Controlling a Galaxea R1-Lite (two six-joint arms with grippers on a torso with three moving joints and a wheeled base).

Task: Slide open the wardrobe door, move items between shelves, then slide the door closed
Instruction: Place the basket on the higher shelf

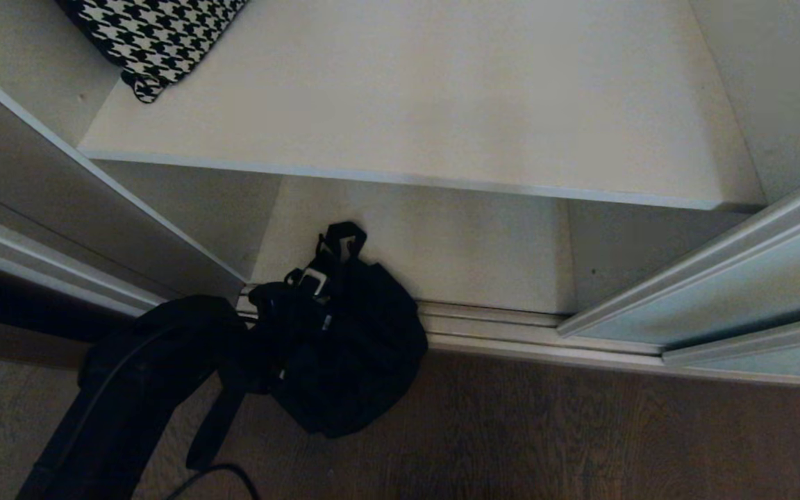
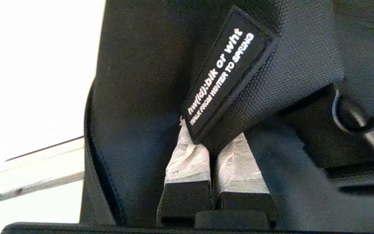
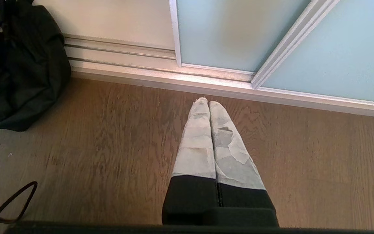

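We see the wardrobe opening free between the left wall and the sliding wardrobe door [image 1: 733, 292] pushed right. The upper shelf [image 1: 442, 104] lies bare except a houndstooth cushion [image 1: 153, 38] at its back left corner. The black bag [image 1: 351, 347] blocks the track's left end.

The head camera looks steeply down into the open wardrobe, shelf [image 1: 407, 104] filling the upper frame; the left wrist camera sits pressed close against the black bag [image 1: 351, 347]; the right wrist camera looks down over the wooden floor [image 3: 109, 146], sharing that bag at upper left and the door track [image 3: 125, 61].
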